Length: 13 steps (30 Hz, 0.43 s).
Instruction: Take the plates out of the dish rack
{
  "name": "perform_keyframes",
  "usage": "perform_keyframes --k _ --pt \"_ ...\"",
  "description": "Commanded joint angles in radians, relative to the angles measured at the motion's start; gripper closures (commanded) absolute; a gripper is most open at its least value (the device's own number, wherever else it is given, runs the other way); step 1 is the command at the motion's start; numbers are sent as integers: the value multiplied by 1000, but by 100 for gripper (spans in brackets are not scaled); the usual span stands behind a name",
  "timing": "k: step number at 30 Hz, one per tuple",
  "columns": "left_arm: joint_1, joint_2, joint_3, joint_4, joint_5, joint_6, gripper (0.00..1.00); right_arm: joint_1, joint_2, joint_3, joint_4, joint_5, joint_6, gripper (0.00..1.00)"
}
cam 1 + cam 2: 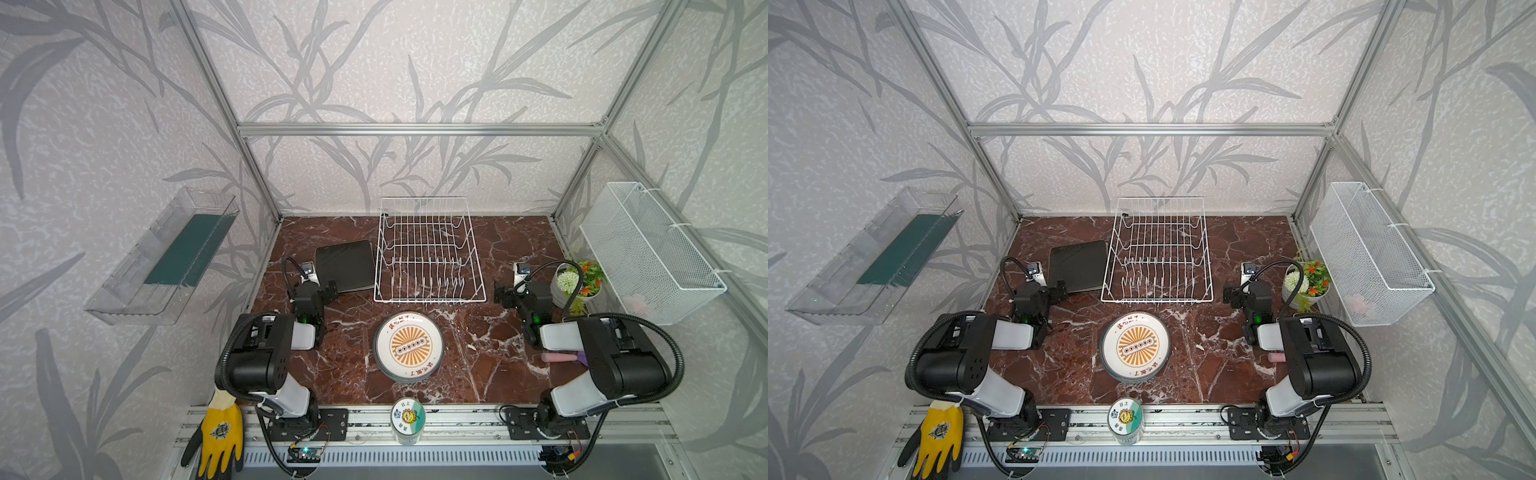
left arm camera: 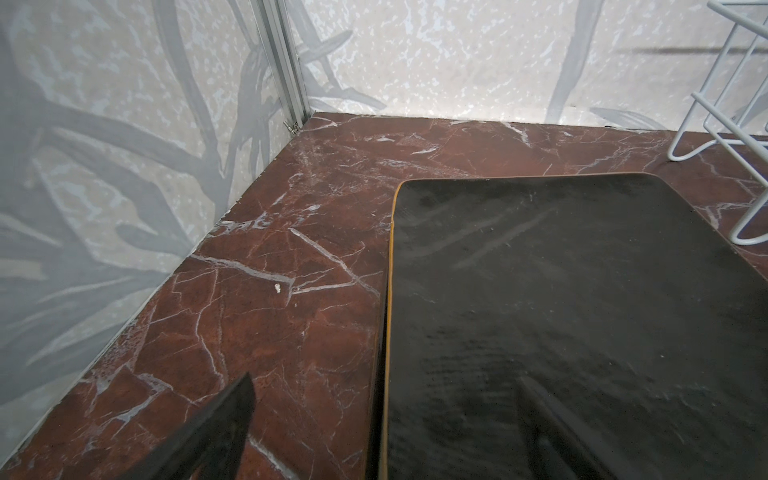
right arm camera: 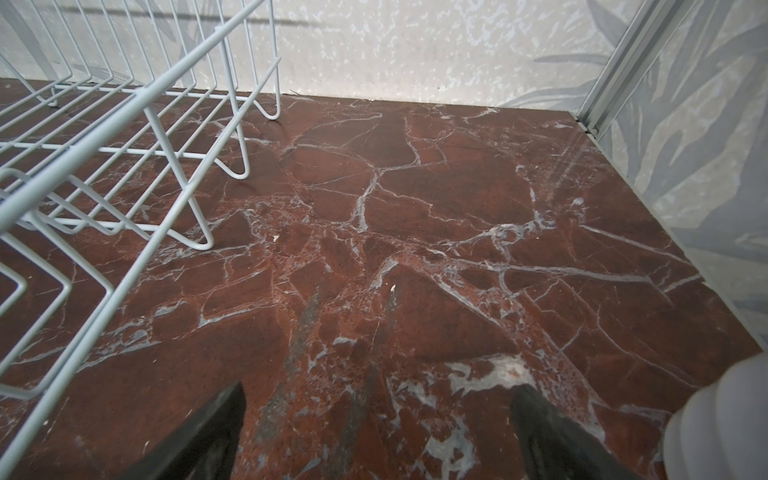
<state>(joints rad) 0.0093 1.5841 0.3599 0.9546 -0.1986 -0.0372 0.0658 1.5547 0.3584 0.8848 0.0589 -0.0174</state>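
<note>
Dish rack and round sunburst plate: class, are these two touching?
Apart. In both top views a strip of bare marble shows between the dish rack and the round sunburst plate lying in front of it.

From table centre in both top views: dish rack [image 1: 429, 249] blocks 12 o'clock, black-backed plates [image 1: 345, 266] lie flat just beside it at 10, round plates [image 1: 409, 346] sit at 6, flower pot [image 1: 584, 286] crowds 3; bare marble table [image 1: 511, 245] open at 1–2 and in the strip between rack and round plates.
</note>
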Motion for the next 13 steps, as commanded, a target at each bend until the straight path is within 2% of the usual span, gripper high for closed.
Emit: perform_keyframes --k 1,13 --pt "0 -12 11 12 2 -4 1 3 -18 20 2 -2 -9 1" --pt "7 -12 12 10 13 -12 1 3 -18 22 -1 -2 -9 1"
